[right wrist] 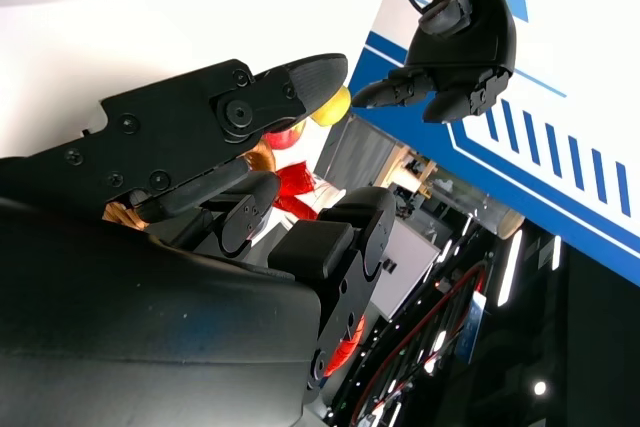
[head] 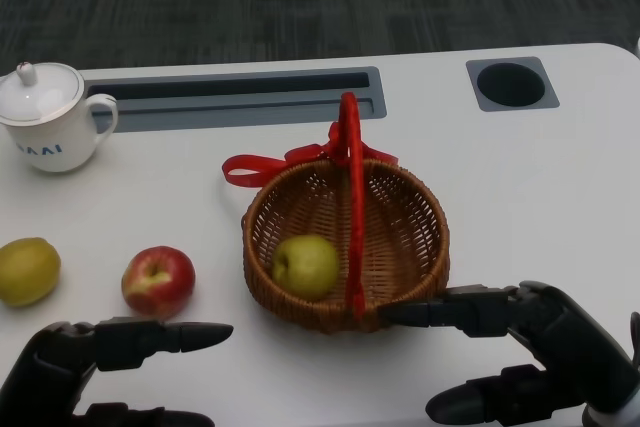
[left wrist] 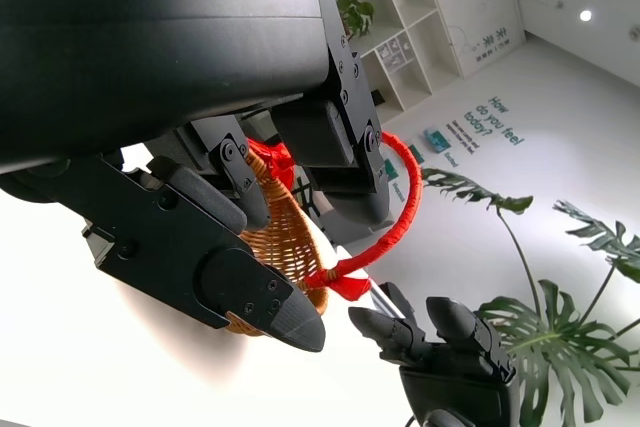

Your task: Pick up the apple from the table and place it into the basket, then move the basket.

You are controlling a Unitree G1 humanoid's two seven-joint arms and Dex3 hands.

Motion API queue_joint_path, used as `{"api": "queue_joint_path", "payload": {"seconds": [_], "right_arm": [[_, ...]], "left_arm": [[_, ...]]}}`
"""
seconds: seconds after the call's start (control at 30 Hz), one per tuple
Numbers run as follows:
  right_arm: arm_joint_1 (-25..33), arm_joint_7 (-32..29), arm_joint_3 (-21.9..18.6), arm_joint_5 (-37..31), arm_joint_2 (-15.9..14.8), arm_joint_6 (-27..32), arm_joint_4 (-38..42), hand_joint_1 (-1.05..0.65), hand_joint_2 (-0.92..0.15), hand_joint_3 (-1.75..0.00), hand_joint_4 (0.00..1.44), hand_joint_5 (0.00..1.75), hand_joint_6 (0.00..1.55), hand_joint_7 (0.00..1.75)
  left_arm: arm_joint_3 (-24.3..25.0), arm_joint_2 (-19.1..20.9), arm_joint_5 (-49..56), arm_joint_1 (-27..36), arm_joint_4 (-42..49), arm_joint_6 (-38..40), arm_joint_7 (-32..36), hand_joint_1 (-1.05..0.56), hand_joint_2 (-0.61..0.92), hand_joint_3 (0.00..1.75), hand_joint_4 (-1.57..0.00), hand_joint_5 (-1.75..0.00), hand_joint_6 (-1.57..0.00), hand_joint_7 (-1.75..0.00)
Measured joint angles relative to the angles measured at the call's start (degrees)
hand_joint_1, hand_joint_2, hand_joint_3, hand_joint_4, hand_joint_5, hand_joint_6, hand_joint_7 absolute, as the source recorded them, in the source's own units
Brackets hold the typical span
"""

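A green apple (head: 305, 265) is seen lying inside the basket (head: 412, 247), left of the red handle (head: 351, 167). A red apple (head: 158, 281) is left on the table (head: 540, 187), just ahead of the left hand (head: 95, 357), which is held open and empty. The right hand (head: 520, 347) is spread wide, one fingertip at the basket's near rim; contact cannot be told. If the rim is pushed low rather than gripped, the basket could be tipped or skidded into the red apple.
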Motion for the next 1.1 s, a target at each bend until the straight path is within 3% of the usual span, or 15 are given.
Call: {"api": "queue_joint_path", "payload": {"seconds": [0.4,1.1], "right_arm": [[-4.7,-0.5,-2.4,0.1,0.6,0.0,5.3,-0.53,-0.82,0.00,0.73,0.01,0.64,0.00],[-2.9,-0.4,-1.9,-0.6,0.6,-0.6,3.8,-0.54,-0.83,0.00,0.76,0.00,0.69,0.00]], "left_arm": [[0.0,0.4,-0.2,-0.9,0.4,-0.1,0.0,-0.44,0.73,0.00,-1.03,0.00,-0.96,0.00],[0.3,0.2,0.4,-1.1,1.2,-1.5,0.1,-0.45,0.72,0.00,-1.01,0.00,-0.94,0.00]]}}
